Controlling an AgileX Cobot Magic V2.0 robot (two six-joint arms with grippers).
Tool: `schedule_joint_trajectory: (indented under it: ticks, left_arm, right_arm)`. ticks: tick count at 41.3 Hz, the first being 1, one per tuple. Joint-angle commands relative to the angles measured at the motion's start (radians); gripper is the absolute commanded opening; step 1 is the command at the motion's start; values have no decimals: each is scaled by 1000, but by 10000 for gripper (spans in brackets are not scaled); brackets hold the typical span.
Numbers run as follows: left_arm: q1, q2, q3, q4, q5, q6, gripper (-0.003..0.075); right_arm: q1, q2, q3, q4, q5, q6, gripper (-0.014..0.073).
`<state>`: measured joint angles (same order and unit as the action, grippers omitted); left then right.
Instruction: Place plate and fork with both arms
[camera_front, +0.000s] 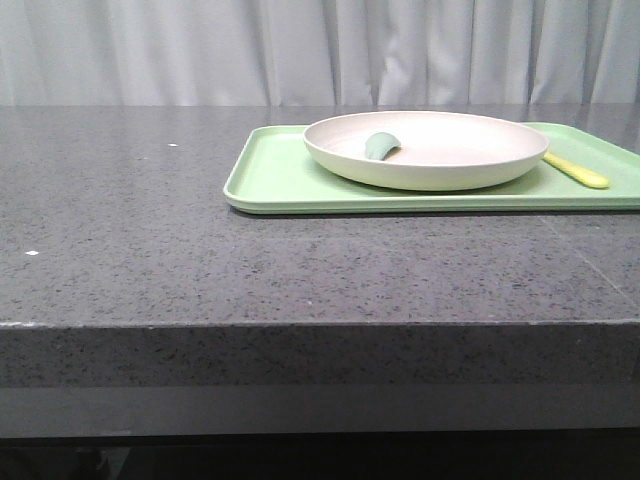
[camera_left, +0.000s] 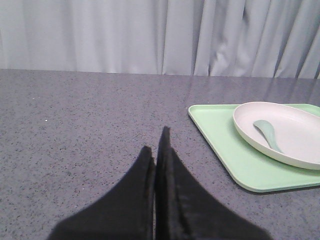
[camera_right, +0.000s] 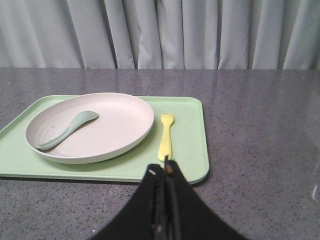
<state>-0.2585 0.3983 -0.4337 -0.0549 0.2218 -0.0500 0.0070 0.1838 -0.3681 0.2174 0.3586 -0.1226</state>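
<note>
The cream-white plate (camera_front: 430, 150) lies on a light green tray (camera_front: 270, 180) at the right of the grey table. It also shows in the left wrist view (camera_left: 295, 135) and the right wrist view (camera_right: 115, 125). The pale yellow fork (camera_front: 577, 171) lies on the tray to the right of the plate and shows in the right wrist view (camera_right: 166, 136). My left gripper (camera_left: 156, 145) is shut and empty over bare table, left of the tray. My right gripper (camera_right: 164, 167) is shut and empty, held high, well back from the tray and pointing towards it. Neither gripper shows in the front view.
A grey-green spoon (camera_front: 381, 146) lies in the plate, also in the wrist views (camera_left: 267, 134) (camera_right: 67, 130). The tray shows in the left wrist view (camera_left: 225, 145) and the right wrist view (camera_right: 192, 130). A pale curtain (camera_front: 320, 50) hangs behind the table.
</note>
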Motion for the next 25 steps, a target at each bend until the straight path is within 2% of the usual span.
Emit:
schedule_joint_trajectory:
  ticks: [1,8,17,25]
  left_arm:
    - [2,-8,-9,0,-80,-2,-18]
    - [49,-99,105,0,-80,-2,-18]
    - [156,-303,301,0,-80,-2,-18]
    - [216,-412,402,0,-80,-2,-18]
  right_arm:
    - [-1,9,-22,4,-85,-8,-51]
    - [-1,9,-22,4,-85,-8,-51]
    - [-1,9,-22,4,-85,-8,-51]
    - [-1,9,-22,4,-85,-8,-51]
